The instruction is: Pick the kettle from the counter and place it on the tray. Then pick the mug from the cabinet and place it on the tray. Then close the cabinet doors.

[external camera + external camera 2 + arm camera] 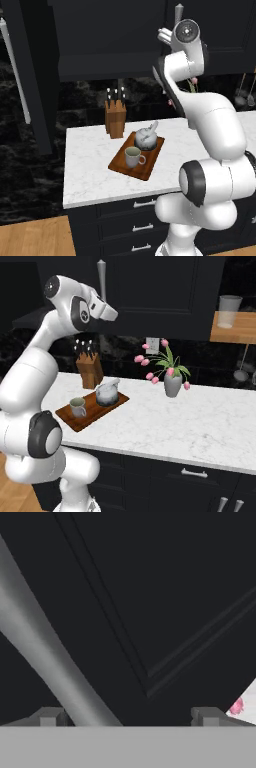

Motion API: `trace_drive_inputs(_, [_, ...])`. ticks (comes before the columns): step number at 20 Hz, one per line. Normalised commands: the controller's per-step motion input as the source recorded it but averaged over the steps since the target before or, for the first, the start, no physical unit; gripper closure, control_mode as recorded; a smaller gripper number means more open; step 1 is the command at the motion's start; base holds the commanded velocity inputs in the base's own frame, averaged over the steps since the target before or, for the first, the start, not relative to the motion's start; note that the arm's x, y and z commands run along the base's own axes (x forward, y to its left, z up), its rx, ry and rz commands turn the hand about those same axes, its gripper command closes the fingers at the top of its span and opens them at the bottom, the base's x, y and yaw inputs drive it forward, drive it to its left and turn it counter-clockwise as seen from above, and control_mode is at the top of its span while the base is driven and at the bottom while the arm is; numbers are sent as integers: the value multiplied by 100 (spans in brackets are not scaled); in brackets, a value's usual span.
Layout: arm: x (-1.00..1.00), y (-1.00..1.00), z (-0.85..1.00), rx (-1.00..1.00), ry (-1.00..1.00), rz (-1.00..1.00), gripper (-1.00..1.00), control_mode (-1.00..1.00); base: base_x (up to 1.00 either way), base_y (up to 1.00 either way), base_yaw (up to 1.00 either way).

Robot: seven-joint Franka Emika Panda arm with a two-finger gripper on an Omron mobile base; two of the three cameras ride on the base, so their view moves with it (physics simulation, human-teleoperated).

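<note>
Right up against my hand camera, the silver bar handle (pixel 55 662) of a black cabinet door (pixel 165 597) runs slantwise across the panel, passing down between my two finger tips (pixel 49 717). The claw (pixel 127 718) stands spread wide, one tip on each side of the bar, and it grips nothing. From the right base camera I see the hand held high against the upper cabinet (pixel 165 291), the claw (pixel 111 311) just below that handle (pixel 101 278).

Down on the desk (pixel 90 170), the tray (pixel 145 165) lies flat near the middle of the marble top. The kettle (pixel 146 137) sits on the tray's far end with its spout pointing up and back. The mug (pixel 133 157) stands upright on the tray's near end, just beside the kettle, handle turned to the right in the left base camera. Whether the two touch I cannot tell.

Just behind the tray stands a light-wood knife block (pixel 115 118), apart from it, with dark knife handles sticking out of the top. Farther right along the desk, well apart from the tray, a grey vase of pink flowers (pixel 171 376) stands near the back wall. On the far left of the left base camera, another cabinet door (pixel 30 75) hangs open, its own long silver handle (pixel 15 75) facing me. Dark drawers (pixel 132 220) with silver pulls sit below the marble.
</note>
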Motion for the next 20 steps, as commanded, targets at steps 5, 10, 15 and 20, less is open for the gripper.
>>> trace_drive_inputs(5, [5,5,-25,-15,0,12,-100,-100,0,0,0])
trace_drive_inputs(10, [5,16,-13,-15,0,12,-100,-100,0,0,0])
trace_drive_inputs(15, [5,13,0,-14,-1,5,-100,-100,0,0,0])
trace_drive_inputs(20, [0,17,-1,-18,0,1,-100,-100,0,0,0])
